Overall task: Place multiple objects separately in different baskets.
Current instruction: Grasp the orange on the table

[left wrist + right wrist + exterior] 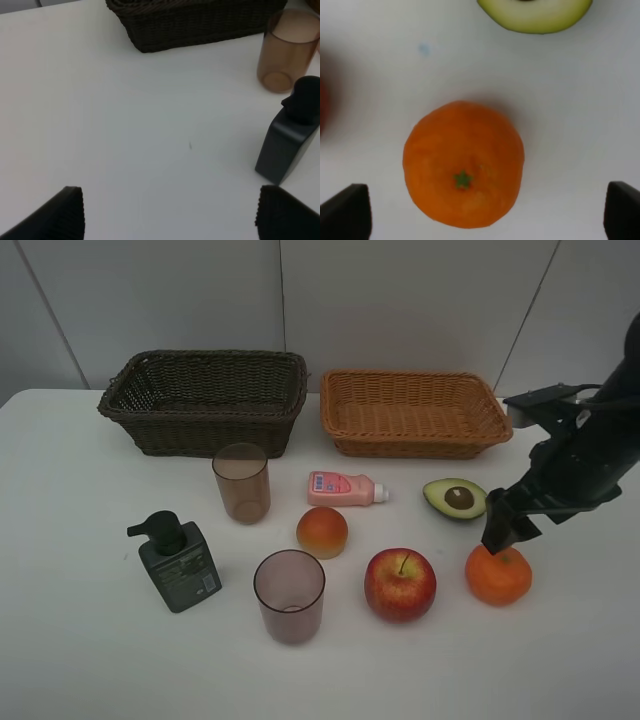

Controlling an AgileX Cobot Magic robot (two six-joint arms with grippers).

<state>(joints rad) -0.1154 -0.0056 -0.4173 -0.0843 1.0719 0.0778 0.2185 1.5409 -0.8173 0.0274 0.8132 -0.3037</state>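
My right gripper (503,533) is open, just above the orange tangerine (498,575), with its fingertips (345,212) either side of the fruit (464,164). The avocado half (456,498) lies just beyond it (535,14). The red apple (400,584), peach-coloured fruit (322,532), small pink bottle (343,488), two brownish-pink cups (241,482) (289,595) and dark green pump bottle (178,562) stand on the table. The dark brown basket (205,430) and tan basket (415,445) are empty at the back. My left gripper (170,220) is open over bare table.
The white table (70,490) runs to a grey wall behind the baskets. In the left wrist view the pump bottle (292,135), one cup (289,50) and the dark basket (195,20) lie ahead. My left arm does not show in the exterior view.
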